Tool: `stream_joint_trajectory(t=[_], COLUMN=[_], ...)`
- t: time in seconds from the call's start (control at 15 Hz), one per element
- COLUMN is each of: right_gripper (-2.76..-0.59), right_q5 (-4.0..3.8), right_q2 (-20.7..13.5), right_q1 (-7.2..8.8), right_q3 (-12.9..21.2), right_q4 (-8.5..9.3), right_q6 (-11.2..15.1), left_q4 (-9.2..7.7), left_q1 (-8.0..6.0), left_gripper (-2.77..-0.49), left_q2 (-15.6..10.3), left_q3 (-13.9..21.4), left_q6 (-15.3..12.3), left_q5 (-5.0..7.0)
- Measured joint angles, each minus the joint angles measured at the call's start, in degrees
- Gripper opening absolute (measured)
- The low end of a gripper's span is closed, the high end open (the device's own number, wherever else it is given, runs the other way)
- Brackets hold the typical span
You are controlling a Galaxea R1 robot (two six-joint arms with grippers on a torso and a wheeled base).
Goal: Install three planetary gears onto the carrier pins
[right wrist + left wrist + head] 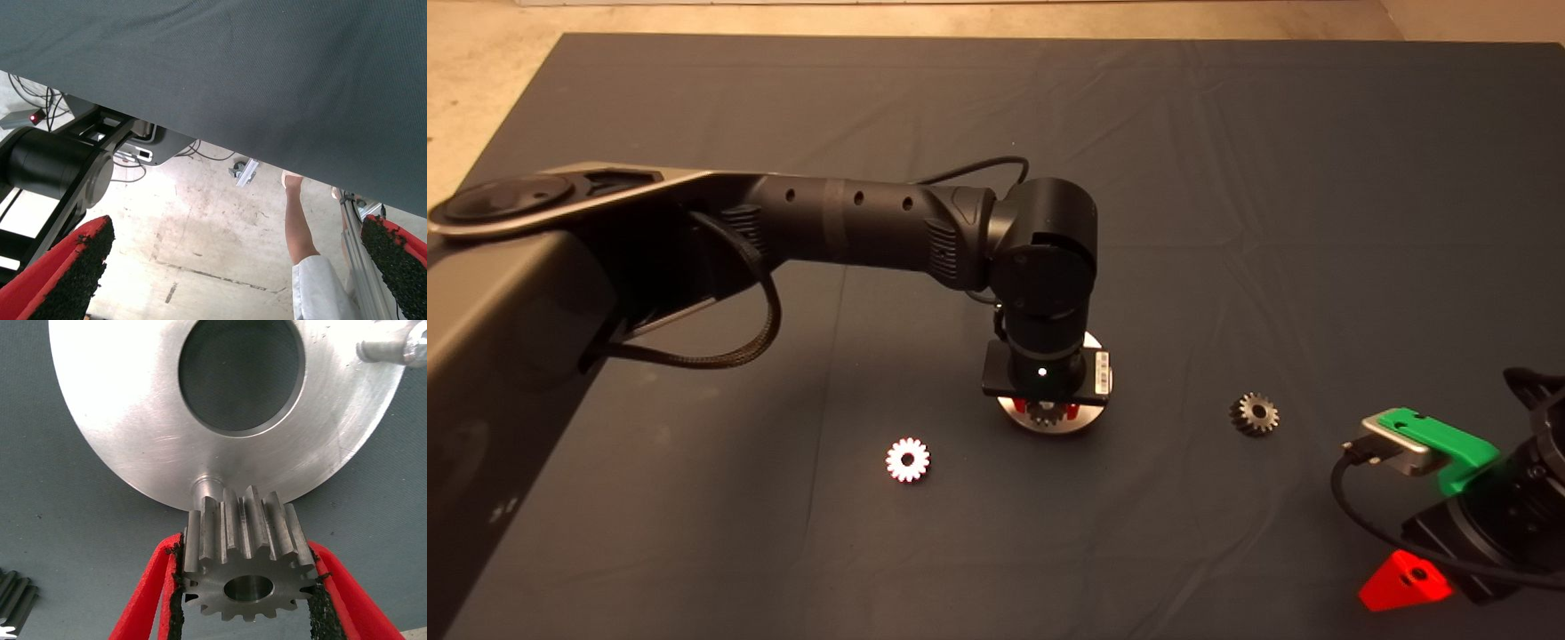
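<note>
While I watch from the overhead camera, my black left arm (854, 227) reaches in across the dark mat on the table (1227, 178) and bends down over the flat shiny round metal disc with the large centre hole (120, 407). Furthest left on the mat lies one small toothed metal spur gear (908, 460), flat and bright, well apart from the disc.

Next comes the left hand (247, 587), which sits directly over the disc's near edge. Its red fingers (143, 600) are clamped on a second small silvery spur gear with a centre hole (243, 550), the black pads pressing its toothed rim from both sides. That gear is held tilted just over the disc's rim, right in front of one short silvery upright stud (205, 487); I cannot tell whether gear and stud touch. Another silvery stud (383, 350) stands on the right side of the disc, bare.

Right of the disc, a third, darker grey spur gear (1255, 413) rests on the mat by itself.

At the lower right edge waits the right hand (1423, 516), its fingers spread wide apart and holding nothing. Its wrist camera looks past the mat's edge to the floor, where a person's leg (299, 227) shows.
</note>
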Motion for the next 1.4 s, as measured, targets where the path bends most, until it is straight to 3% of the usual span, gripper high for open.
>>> stream_joint_trajectory(t=[0.87, 1.2, 1.4], right_gripper=[-0.61, -0.61, -0.61], right_q5=[0.00, 0.00, 0.00], right_q2=[-0.01, -0.02, -0.02], right_q1=[0.00, 0.00, 0.00], right_q3=[0.00, 0.00, 0.00], right_q4=[0.00, 0.00, 0.00], right_q6=[0.00, 0.00, 0.00], left_q4=[-0.06, -0.06, -0.06], left_q1=[0.20, 0.20, 0.20], left_gripper=[-2.27, -2.27, -2.27], left_q2=[-0.04, -0.02, -0.04], left_q3=[-0.34, -0.43, -0.43], left_q6=[-0.01, 0.00, 0.00], left_q5=[-0.07, 1.08, 2.99])
